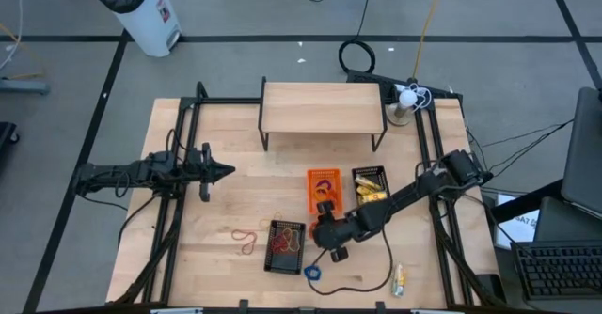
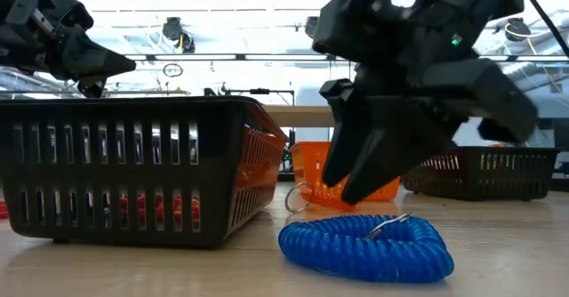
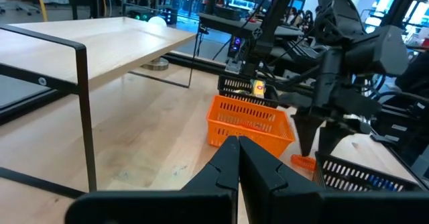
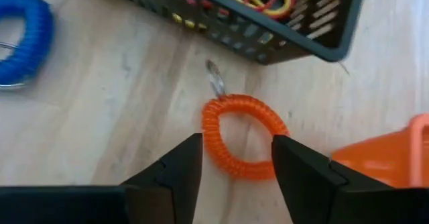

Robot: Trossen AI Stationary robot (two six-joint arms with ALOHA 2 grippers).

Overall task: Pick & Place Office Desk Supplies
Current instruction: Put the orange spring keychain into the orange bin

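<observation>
An orange coil wristband (image 4: 242,138) with a small metal ring lies flat on the wooden table, between the orange basket (image 1: 323,190) and a black basket (image 1: 285,245) that holds red and yellow rubber bands. My right gripper (image 4: 236,143) is open and slants down over the coil, with one finger on each side of it and clear of it. A blue coil wristband (image 1: 312,273) lies near the table's front edge. My left gripper (image 1: 221,171) is shut and level above the table's left half, holding nothing.
A second black basket (image 1: 369,184) with yellow items stands right of the orange one. Loose red rubber bands (image 1: 246,239) lie left of the front black basket. A yellow packet (image 1: 399,278) lies at the front right. A low wooden shelf (image 1: 323,107) stands at the back.
</observation>
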